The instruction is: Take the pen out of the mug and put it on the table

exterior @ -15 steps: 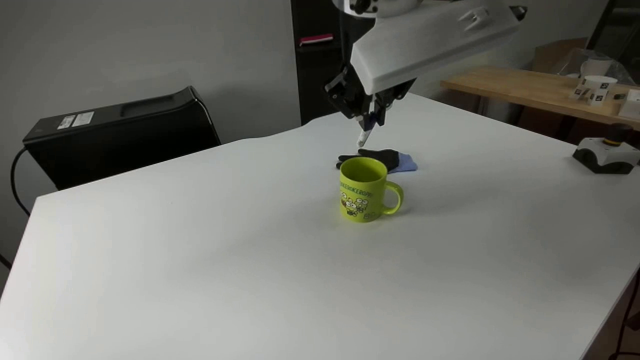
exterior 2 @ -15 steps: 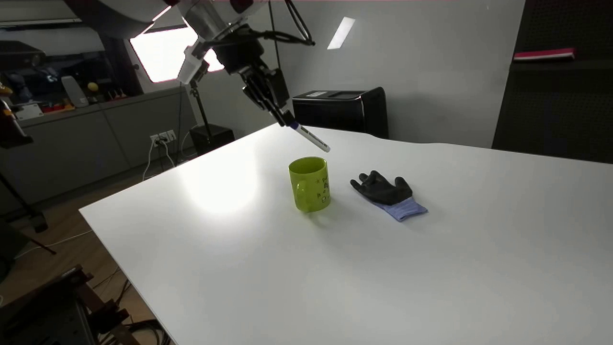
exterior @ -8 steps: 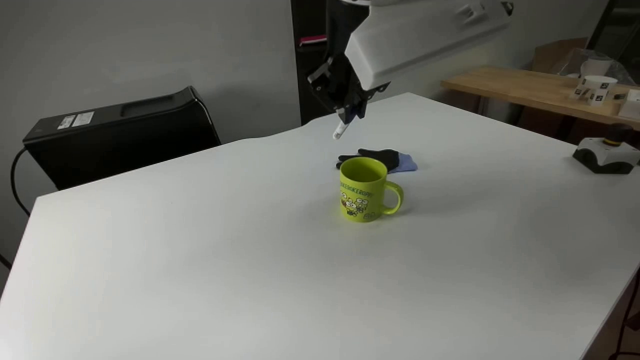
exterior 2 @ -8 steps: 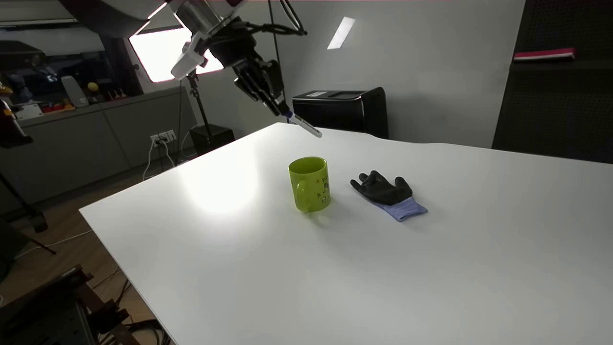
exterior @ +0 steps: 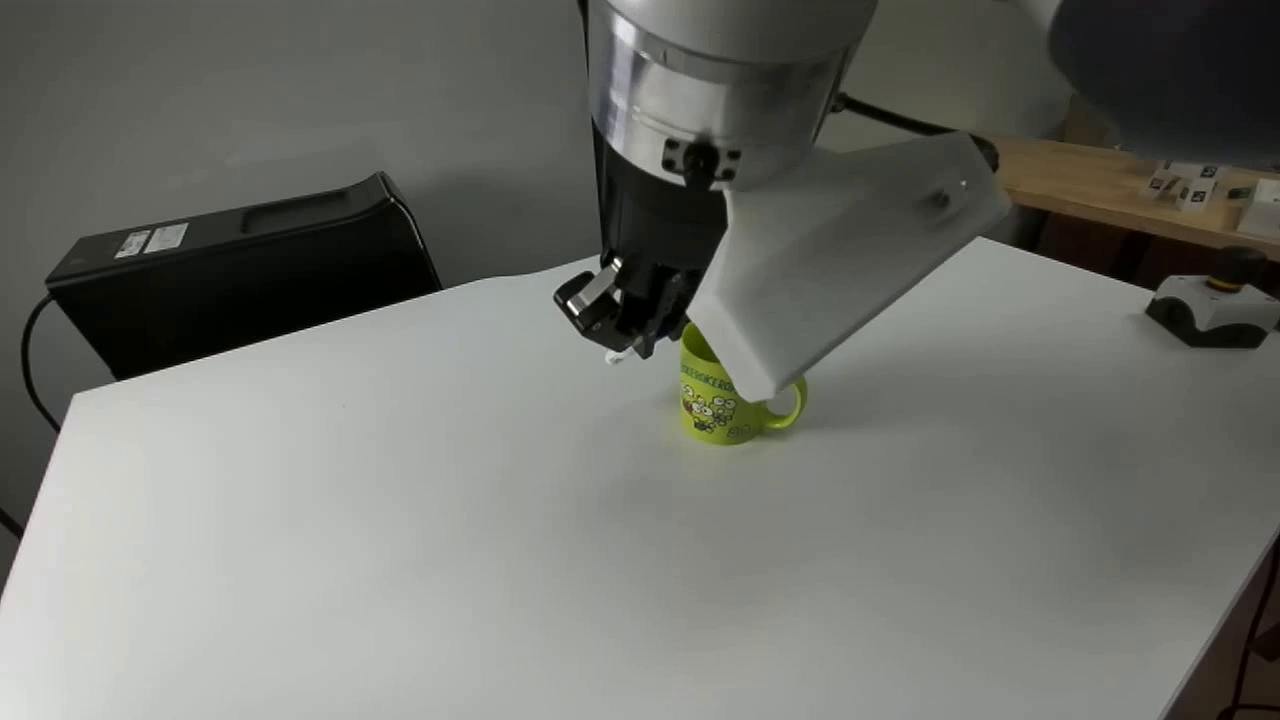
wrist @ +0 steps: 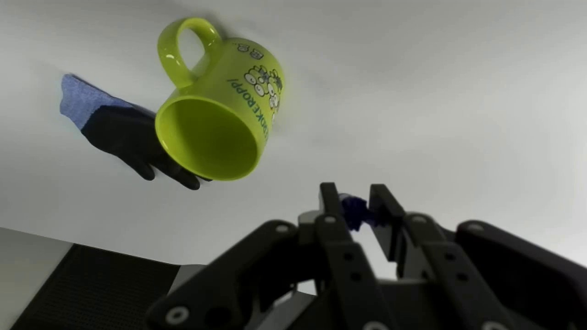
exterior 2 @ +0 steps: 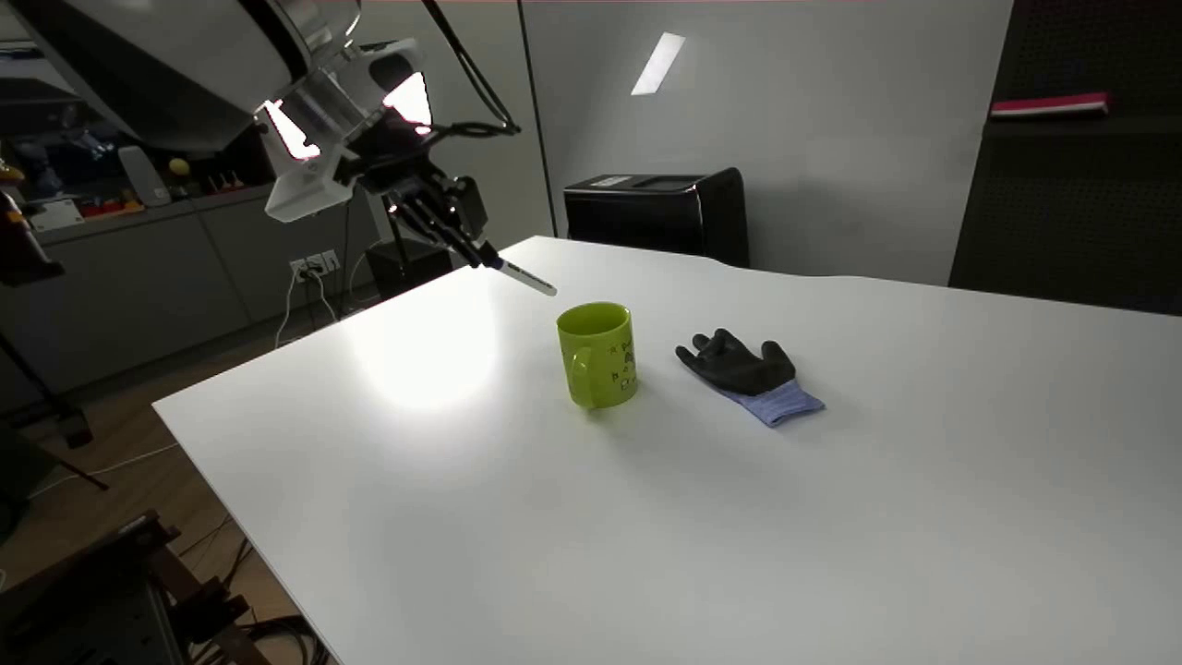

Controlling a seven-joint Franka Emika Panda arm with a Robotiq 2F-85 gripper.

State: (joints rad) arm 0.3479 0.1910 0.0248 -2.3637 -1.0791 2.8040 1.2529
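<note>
A white pen with a dark blue cap (exterior 2: pixel 528 277) is held by its cap end in my gripper (exterior 2: pixel 487 254). The pen slants down from the fingers, and its white end (exterior: pixel 617 356) just shows in an exterior view. In the wrist view my gripper (wrist: pixel 355 201) is shut on the blue cap (wrist: pixel 354 211); the rest of the pen is mostly hidden there. The yellow-green mug (exterior 2: pixel 602 369) stands upright on the white table (exterior 2: pixel 739 536) with nothing seen inside. The mug (wrist: pixel 238 101) is beside the gripper in the wrist view. The arm partly covers the mug (exterior: pixel 710 410) in an exterior view.
A black and blue glove (exterior 2: pixel 743 369) lies on the table near the mug. A black box-like unit (exterior: pixel 250 270) stands beyond the table edge. A grey and black button box (exterior: pixel 1212 312) stands at the table's right edge in an exterior view. A wooden table (exterior: pixel 1080 180) is behind.
The arm has swung and come lower with the pen still in the gripper, moving left in both exterior views. It now hides the glove and part of the mug in an exterior view. The mug has not moved.
</note>
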